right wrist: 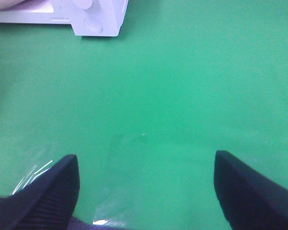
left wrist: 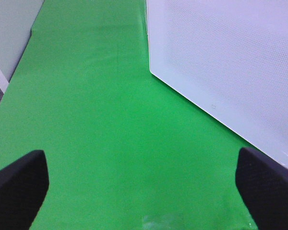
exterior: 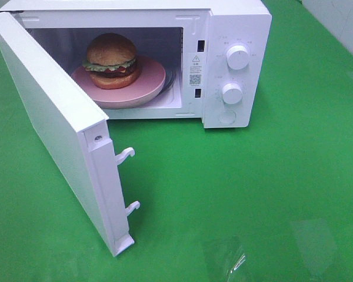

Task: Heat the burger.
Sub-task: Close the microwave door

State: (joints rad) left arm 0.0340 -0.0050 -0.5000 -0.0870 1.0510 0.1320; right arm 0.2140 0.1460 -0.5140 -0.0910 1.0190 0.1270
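Left pincer (left wrist: 143,184) and right pincer (right wrist: 146,177) both spread wide, empty, over green surface (exterior: 253,194). Glossy golden-bun burger (exterior: 111,56) sits on round pink plate (exterior: 152,82) inside open white microwave (exterior: 235,23). Likely light; slick dome, layers may shift. Safest hold: plate rim.

Bright, even overhead light; the white microwave (exterior: 235,29) nearly washes out, with soft shadow under its door (exterior: 53,135). Pale glare streaks the counter (exterior: 265,176) in front of the microwave. Wrist views are soft, fingers (left wrist: 19,191) blurred.
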